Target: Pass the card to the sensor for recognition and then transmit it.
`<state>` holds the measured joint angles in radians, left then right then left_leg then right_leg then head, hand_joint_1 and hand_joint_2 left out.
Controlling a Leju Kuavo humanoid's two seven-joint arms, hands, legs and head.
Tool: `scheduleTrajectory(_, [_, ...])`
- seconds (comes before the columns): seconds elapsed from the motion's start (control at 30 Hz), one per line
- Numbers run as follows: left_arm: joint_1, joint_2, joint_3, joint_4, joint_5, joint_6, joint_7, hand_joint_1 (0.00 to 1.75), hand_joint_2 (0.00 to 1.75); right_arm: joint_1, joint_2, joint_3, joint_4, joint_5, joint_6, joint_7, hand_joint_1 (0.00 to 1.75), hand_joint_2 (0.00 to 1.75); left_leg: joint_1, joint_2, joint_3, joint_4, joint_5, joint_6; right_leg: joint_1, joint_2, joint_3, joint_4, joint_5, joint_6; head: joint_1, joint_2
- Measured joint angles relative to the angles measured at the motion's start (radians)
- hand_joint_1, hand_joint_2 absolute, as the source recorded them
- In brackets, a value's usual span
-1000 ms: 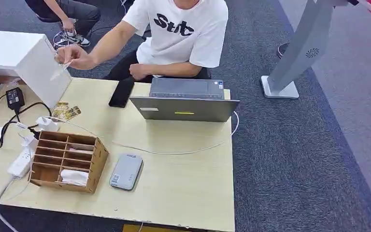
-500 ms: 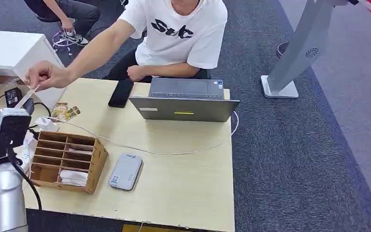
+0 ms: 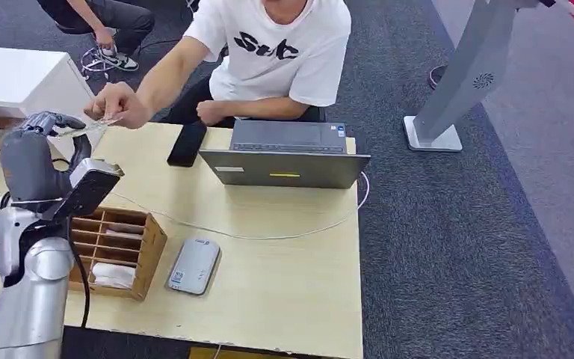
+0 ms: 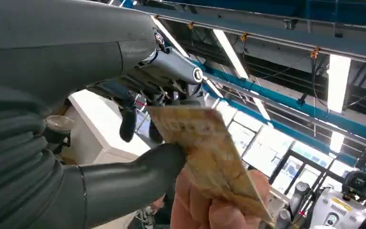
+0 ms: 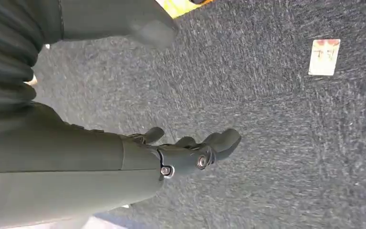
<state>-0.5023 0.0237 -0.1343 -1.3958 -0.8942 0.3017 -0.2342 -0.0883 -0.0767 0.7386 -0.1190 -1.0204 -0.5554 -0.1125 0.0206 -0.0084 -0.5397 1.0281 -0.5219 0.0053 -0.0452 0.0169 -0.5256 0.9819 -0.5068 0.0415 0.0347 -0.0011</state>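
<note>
Card handover above the surface's far left corner

The left hand has its thumb under the card and darker fingers spread above it, not plainly clamped; the person's hand pinches the card's other end, likely until the robot's grip is sure. The sensor waits near the surface front edge, beside the wooden organizer. The right hand hangs loosely curled and empty over the carpet.

Black lettering, seemingly "Stüc", on the person's white T-shirt; nothing else legible.
</note>
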Motion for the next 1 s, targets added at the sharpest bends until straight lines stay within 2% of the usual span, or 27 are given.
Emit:
scheduleTrajectory(0.6, [0.018,0.041,-0.014,0.000,0.029,-0.037,0.007,1.75,1.75,0.000,0.000,0.028,-0.001,-0.002,-0.006,0.006,0.00,1.75,0.000,-0.001,0.000,0.000,0.000,0.000,0.000,-0.001,0.000,0.000,0.000,0.000,0.000,0.000])
scheduleTrajectory(0.87, [0.051,0.040,-0.057,0.027,0.018,-0.149,0.038,1.75,1.75,0.000,0.000,0.041,-0.001,-0.006,-0.006,0.013,0.00,1.75,0.000,0.000,0.000,0.000,0.000,0.000,0.000,-0.001,0.000,0.000,0.000,0.000,0.000,0.000])
scheduleTrajectory(1.0, [0.059,0.040,-0.096,0.061,0.013,-0.176,0.039,1.75,1.75,0.000,0.000,0.050,-0.001,-0.006,-0.005,0.013,0.00,1.75,0.000,0.000,0.000,0.000,0.000,0.000,0.000,0.000,0.000,0.000,0.000,0.000,0.000,0.000])
